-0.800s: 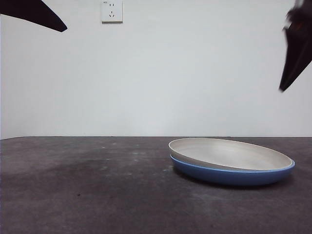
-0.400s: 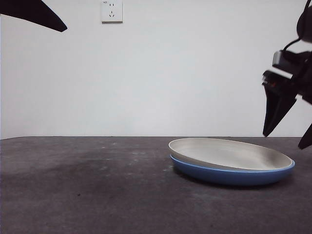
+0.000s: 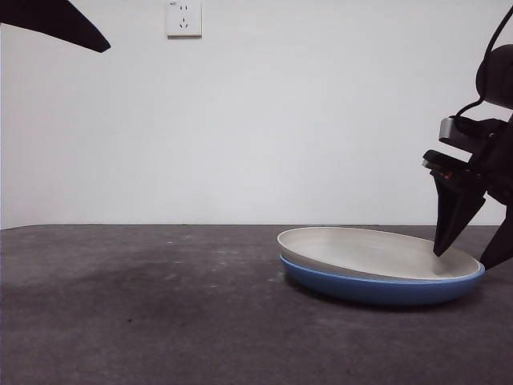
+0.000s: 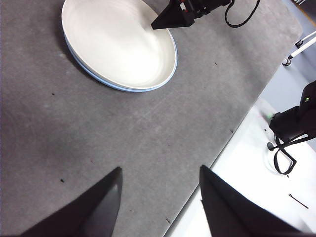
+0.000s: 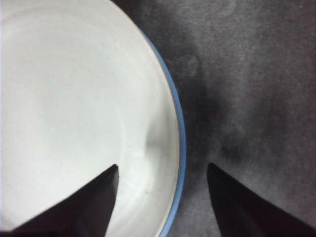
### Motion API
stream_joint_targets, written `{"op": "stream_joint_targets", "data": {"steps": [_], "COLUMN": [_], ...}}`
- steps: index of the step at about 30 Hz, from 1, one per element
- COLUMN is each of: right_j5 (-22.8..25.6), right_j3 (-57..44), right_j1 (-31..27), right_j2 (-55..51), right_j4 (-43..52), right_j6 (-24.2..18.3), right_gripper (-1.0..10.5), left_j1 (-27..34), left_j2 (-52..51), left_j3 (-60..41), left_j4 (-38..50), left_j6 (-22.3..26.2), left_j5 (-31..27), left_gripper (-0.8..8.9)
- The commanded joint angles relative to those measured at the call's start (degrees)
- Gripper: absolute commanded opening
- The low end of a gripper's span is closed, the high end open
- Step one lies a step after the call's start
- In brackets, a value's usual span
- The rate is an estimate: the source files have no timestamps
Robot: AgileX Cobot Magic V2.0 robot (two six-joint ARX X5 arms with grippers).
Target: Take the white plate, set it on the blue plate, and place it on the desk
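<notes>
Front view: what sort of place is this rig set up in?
Probably a bare lab or test room: a plain white wall with one wall socket, and a mottled dark grey desk carrying only the stacked plates.

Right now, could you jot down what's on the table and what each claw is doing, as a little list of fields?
white plate: nested in the blue plate, tilted
blue plate: flat on the desk
right claw: open, straddling the plates' rim, one jaw over the white plate, one over the desk
left claw: open, holding nothing, away from the plates
wall socket: on the wall behind
</notes>
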Motion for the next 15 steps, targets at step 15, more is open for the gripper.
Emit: {"op": "stream_joint_targets", "data": {"steps": [15], "right_j5": [1.6], "right_j3": [0.6], "right_j1": [0.2], "right_j2": [3.2], "right_j4": [1.7], "right_j6": [0.5], "right_gripper": [0.1], "left_j1": [-0.3], "left_j2": [0.2], "left_j3": [0.6], "left_j4": [0.4], "left_j6": [0.5], "left_j5": [0.2], "left_gripper": [2.48]}}
